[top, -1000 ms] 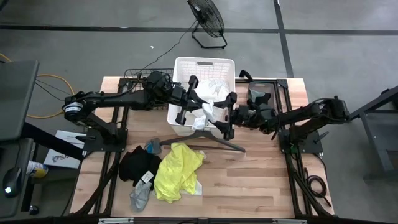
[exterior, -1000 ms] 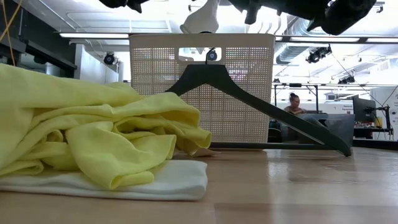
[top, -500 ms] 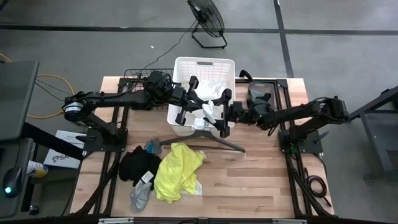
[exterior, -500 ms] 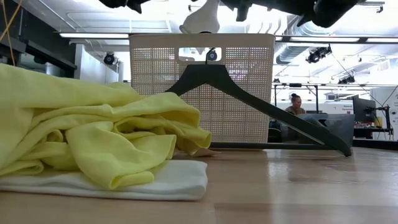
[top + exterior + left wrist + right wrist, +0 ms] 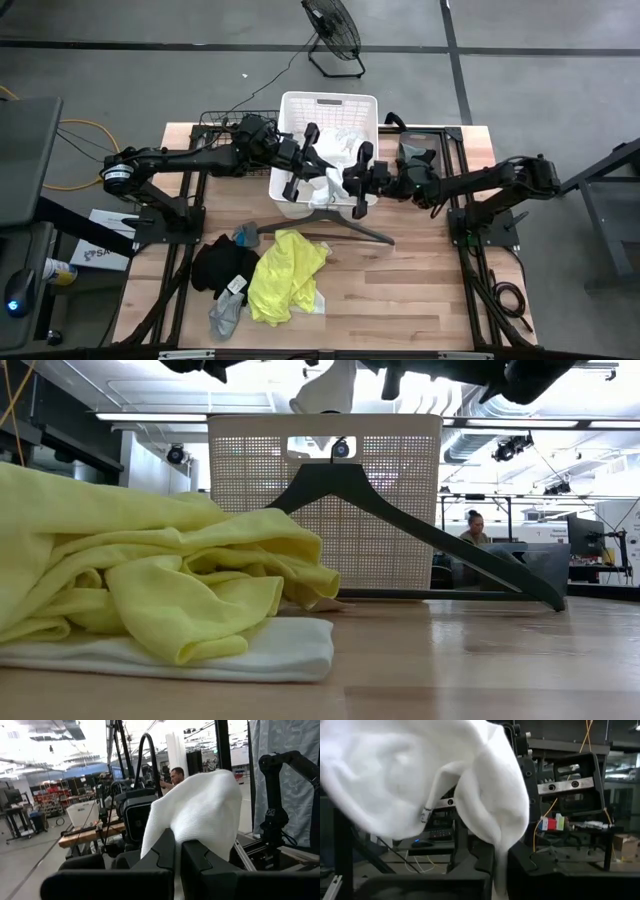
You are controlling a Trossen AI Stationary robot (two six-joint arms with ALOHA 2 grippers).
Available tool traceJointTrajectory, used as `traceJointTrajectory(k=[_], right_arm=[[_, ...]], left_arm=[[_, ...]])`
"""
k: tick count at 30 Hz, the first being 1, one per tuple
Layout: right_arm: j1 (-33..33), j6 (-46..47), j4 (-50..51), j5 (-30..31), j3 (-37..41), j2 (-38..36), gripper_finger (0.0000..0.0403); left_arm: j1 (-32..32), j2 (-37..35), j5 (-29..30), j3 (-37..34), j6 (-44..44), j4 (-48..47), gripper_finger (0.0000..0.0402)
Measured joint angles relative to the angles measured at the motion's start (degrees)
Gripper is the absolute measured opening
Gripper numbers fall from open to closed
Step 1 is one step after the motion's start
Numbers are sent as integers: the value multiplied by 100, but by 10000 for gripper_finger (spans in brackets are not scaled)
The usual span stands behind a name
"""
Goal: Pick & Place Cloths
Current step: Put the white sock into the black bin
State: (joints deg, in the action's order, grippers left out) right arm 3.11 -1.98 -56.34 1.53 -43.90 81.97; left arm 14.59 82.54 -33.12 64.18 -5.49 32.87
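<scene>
A small white cloth (image 5: 328,183) hangs between my two grippers over the near part of the white slatted basket (image 5: 296,103). In the low view the cloth (image 5: 325,390) shows above the basket's top (image 5: 325,500). My left gripper (image 5: 316,168) comes from the table's left and is shut on the cloth. My right gripper (image 5: 343,180) comes from the right and is also shut on it. A white lacy garment (image 5: 347,140) lies in the basket. A neon yellow cloth (image 5: 285,275), black cloths (image 5: 218,265) and a grey one (image 5: 225,315) lie on the table nearer the front. My left gripper (image 5: 177,840) pinches a fold of the white cloth (image 5: 187,827) between its two fingers, level, from the table's left. The cloth bulges out beyond the fingertips and is clear of the table. My right gripper (image 5: 497,862) pinches a narrow gathered part of the same cloth (image 5: 497,845) between its two fingers, level, from the table's right. The rest of the cloth billows out past the fingers, lifted clear.
A dark grey hanger (image 5: 330,225) lies on the table just in front of the basket and shows leaning at the basket in the low view (image 5: 400,510). A black wire rack (image 5: 222,125) stands at the far left. A person sits in the room behind (image 5: 472,525).
My right gripper has gone toward the table's left, closer to my left gripper, and has shut on the white cloth. The cloth between the two grippers has bunched up. My left gripper has kept still.
</scene>
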Motion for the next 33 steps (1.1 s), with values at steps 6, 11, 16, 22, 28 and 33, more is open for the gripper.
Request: traceJointTrajectory(k=[6,11,16,22,28,33], right_arm=[[0,186,52,3,0,0,9],[0,198,82,7,0,-3,8],[0,195,379,254,0,-184,7],[0,190,738,311,0,-563,6],[0,142,1361,804,0,-1136,5],[0,17,1868,1226,2,-1665,5]], left_arm=[[0,-2,136,0,58,-87,38],[2,-54,331,0,-31,-92,111],[2,-283,363,0,-43,-176,193],[2,-708,385,4,-200,-578,250],[2,-1247,879,4,-560,-1507,259],[2,-1659,1356,4,-676,-2353,259]])
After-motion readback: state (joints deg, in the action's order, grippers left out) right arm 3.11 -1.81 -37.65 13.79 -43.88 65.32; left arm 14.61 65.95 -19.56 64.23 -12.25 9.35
